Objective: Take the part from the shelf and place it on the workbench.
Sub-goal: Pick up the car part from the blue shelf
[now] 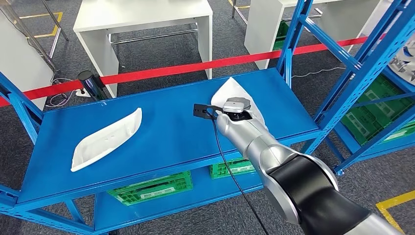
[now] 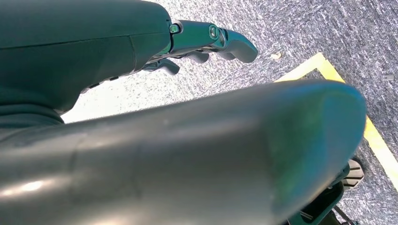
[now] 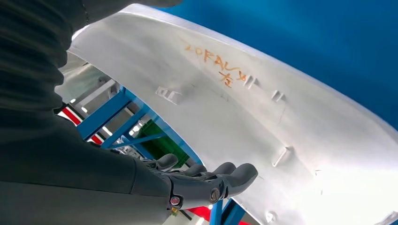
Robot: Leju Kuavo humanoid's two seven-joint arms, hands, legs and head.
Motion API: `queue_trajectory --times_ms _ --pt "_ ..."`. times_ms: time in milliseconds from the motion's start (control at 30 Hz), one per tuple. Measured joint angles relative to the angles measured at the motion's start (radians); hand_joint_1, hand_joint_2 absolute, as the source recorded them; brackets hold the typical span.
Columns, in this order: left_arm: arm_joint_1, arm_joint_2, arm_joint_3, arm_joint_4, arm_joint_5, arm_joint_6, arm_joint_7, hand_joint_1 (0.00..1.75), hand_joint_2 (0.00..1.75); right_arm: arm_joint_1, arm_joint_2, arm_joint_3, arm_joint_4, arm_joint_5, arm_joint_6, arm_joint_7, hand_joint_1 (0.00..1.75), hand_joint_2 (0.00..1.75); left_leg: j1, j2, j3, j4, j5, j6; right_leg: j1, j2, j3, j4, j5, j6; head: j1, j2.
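- The blue metal shelf rack (image 1: pixel 176 132) spans the head view, its top shelf board carrying two parts; a lower board holds green plastic crates (image 1: pixel 151 188).
- The silver right arm (image 1: pixel 274 161) reaches up from below onto the right end of the top board, a black cable (image 1: pixel 230 171) trailing beside it.
- One white curved moulded plastic part (image 1: pixel 105 139) lies alone on the left half of the board, well apart from the arm.
- A second white curved moulded plastic part (image 1: pixel 232 90) lies on the right half. The right robot hand (image 1: pixel 236 108) sits over its near end. In the right wrist view this part (image 3: pixel 263 117) shows orange handwriting, and the right robot hand's dark fingers (image 3: pixel 225 180) lie gently curled along its edge; whether they actually clasp it cannot be told.
- The left robot hand (image 2: pixel 206 42) hangs over grey carpet (image 2: pixel 300 28) with yellow floor tape (image 2: pixel 328 75), fingers loosely extended, holding nothing.
- A red barrier tape (image 1: pixel 195 67) runs behind the rack.
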Motion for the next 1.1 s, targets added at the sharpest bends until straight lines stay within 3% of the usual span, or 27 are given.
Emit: queue_trajectory --times_ms 1100 --pt "0.0 0.0 -0.001 0.0 0.007 0.0 -0.001 0.0 0.0 0.01 -0.001 0.017 0.0 0.009 0.002 0.008 0.0 1.75 0.0 0.0 0.0 0.0 0.0 0.0 0.0 0.0 0.0 0.0 0.0 0.0 0.0 0.0"
